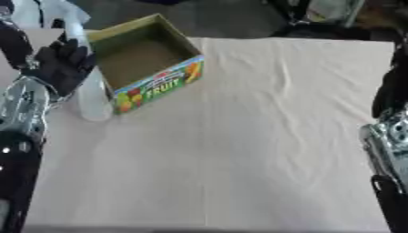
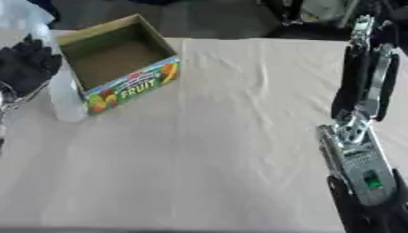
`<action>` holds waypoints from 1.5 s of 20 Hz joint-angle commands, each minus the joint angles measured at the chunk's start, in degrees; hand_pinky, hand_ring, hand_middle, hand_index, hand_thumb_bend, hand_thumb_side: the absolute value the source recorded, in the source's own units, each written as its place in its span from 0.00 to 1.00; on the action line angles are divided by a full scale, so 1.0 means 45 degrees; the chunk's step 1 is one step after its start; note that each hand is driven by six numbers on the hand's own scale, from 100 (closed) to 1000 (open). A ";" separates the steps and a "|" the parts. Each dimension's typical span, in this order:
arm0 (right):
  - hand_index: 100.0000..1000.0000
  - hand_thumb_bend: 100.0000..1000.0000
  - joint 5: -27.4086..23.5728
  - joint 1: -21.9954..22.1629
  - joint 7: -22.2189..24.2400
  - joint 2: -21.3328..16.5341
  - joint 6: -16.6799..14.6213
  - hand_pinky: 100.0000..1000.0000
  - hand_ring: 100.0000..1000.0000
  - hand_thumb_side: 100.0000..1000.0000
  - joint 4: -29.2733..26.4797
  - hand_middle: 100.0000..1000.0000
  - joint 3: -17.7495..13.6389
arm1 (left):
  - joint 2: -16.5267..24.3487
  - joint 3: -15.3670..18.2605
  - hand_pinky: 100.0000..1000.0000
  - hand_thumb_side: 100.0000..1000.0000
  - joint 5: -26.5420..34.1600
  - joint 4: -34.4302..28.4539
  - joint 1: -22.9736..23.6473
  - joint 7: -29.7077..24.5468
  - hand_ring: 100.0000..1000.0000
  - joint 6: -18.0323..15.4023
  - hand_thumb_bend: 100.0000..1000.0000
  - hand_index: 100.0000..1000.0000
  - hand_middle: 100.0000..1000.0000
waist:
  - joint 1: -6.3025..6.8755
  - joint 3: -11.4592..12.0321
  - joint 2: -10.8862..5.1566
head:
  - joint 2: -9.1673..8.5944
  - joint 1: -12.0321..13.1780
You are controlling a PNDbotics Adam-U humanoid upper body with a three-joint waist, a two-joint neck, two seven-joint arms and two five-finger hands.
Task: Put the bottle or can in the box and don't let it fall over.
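A clear plastic bottle [image 1: 93, 98] stands upright just left of the box, its base down at the tablecloth; I cannot tell if it touches. My left hand [image 1: 57, 63], black, is curled round the bottle's upper half and hides part of it. The open cardboard box [image 1: 159, 84] has a colourful front wall printed FRUIT and an empty brown inside. It sits at the table's far left, turned at an angle. My right hand [image 2: 368, 77] stands at the right edge with fingers tilted somewhat upward, holding nothing.
A beige creased cloth [image 1: 263, 136] covers the table, with wide bare room from the middle to the right. Dark floor and dark gear [image 2: 318, 18] lie beyond the far edge.
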 commanded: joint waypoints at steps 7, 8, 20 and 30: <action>0.89 0.00 -0.0049 -0.0111 0.0058 -0.0114 -0.0011 0.99 0.91 0.78 -0.0182 0.98 0.0023 | 0.0305 -0.0073 0.00 1.00 -0.0031 -0.1608 -0.0957 -0.0271 0.00 -0.0274 0.46 0.94 0.00 | 0.0008 -0.0058 -0.0110 | -0.0064 0.0125; 0.89 0.00 -0.0051 -0.0104 0.0062 -0.0108 -0.0011 0.99 0.91 0.78 -0.0177 0.98 0.0026 | 0.0347 -0.0080 0.00 1.00 0.0056 -0.1709 -0.1157 -0.0218 0.00 -0.0295 0.46 0.94 0.00 | 0.0008 -0.0057 -0.0118 | -0.0043 0.0137; 0.89 0.00 -0.0240 -0.0755 0.0331 -0.0038 -0.0058 0.99 0.91 0.77 -0.0469 0.97 0.0195 | 0.1300 -0.0431 0.00 1.00 0.0378 0.0935 -0.4431 -0.0055 0.00 0.0349 0.42 0.95 0.00 | 0.0017 -0.0784 0.0297 | -0.0249 0.0327; 0.89 0.00 -0.0453 -0.1561 0.0672 0.0126 -0.0083 0.99 0.91 0.77 -0.0774 0.97 0.0493 | 0.1283 -0.0099 0.00 1.00 -0.1201 0.4019 -0.6133 -0.1411 0.00 0.0221 0.40 0.93 0.00 | 0.0226 -0.1863 0.1081 | -0.1295 0.0677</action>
